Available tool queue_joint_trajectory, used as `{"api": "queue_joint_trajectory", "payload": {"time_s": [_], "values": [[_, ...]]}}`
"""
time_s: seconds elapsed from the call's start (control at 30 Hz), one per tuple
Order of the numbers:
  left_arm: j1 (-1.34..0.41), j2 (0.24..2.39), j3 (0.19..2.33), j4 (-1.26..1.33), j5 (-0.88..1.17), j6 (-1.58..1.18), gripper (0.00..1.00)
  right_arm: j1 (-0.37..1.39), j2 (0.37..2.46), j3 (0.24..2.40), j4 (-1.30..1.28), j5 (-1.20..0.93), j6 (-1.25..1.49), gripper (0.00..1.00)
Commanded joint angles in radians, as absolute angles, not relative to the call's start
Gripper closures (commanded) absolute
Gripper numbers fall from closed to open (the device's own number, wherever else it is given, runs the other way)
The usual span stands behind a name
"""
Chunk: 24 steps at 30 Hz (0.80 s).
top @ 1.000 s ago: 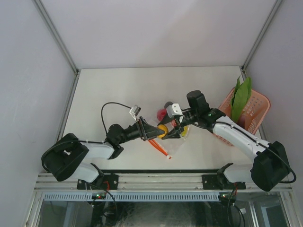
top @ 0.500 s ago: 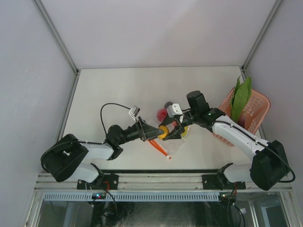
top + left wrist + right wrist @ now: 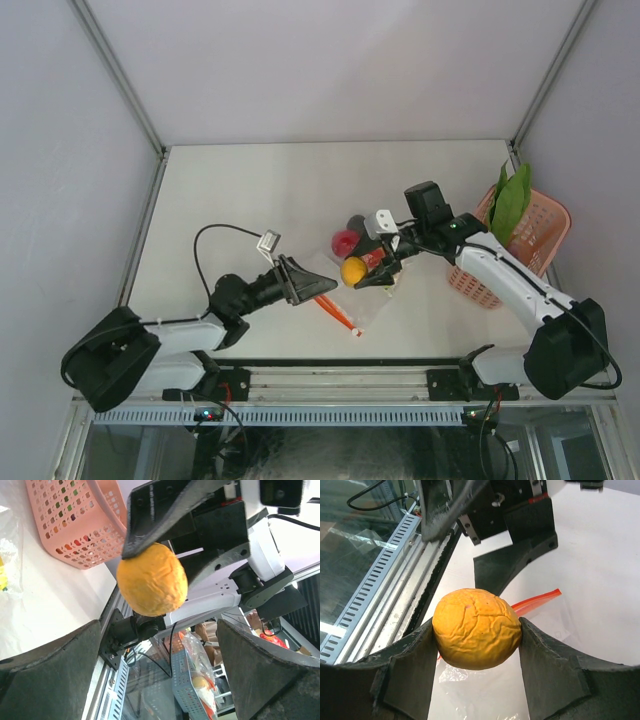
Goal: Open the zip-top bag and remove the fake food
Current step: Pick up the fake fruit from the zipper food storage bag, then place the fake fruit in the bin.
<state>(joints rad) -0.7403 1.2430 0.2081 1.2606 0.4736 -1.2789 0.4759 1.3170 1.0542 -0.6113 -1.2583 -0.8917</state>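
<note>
My right gripper is shut on an orange round fake fruit, wrinkled in the right wrist view, and holds it above the zip-top bag. The clear bag lies flat on the table, its red-orange zipper strip toward the front. The left gripper stands open and empty just left of the fruit, which hangs ahead of its fingers. A red fruit and a dark ball lie on the table behind the bag.
A pink lattice basket stands at the right edge with a long green leafy vegetable sticking out of it. The left arm's cable loops over the table. The table's front rail runs close below the bag.
The left gripper has opened wide and drawn back to the left, away from the orange fruit. The right gripper keeps the fruit and has shifted slightly right and back.
</note>
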Motion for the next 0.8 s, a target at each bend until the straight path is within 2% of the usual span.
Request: {"api": "queue_joint_trajectory", "payload": {"time_s": [0.0,0.3,0.53,0.77], "values": [[-0.746,1.125,0.201,1.136,0.435,-1.161,0.00,0.439,1.302,1.099,-0.678,-1.295,-0.959,0.90],[-0.746,0.891,0.248,0.663,0.354,-0.957,0.00,0.369,1.261,1.108,-0.728,-1.300,-1.010,0.91],[-0.743,0.716,0.296,0.372,0.218,-0.824,0.00,0.325,1.207,1.113,-0.749,-1.257,-1.030,0.91],[-0.724,0.659,0.524,0.073,0.063,-0.813,0.00,0.230,1.126,1.121,-0.748,-1.194,-1.000,0.91]]}}
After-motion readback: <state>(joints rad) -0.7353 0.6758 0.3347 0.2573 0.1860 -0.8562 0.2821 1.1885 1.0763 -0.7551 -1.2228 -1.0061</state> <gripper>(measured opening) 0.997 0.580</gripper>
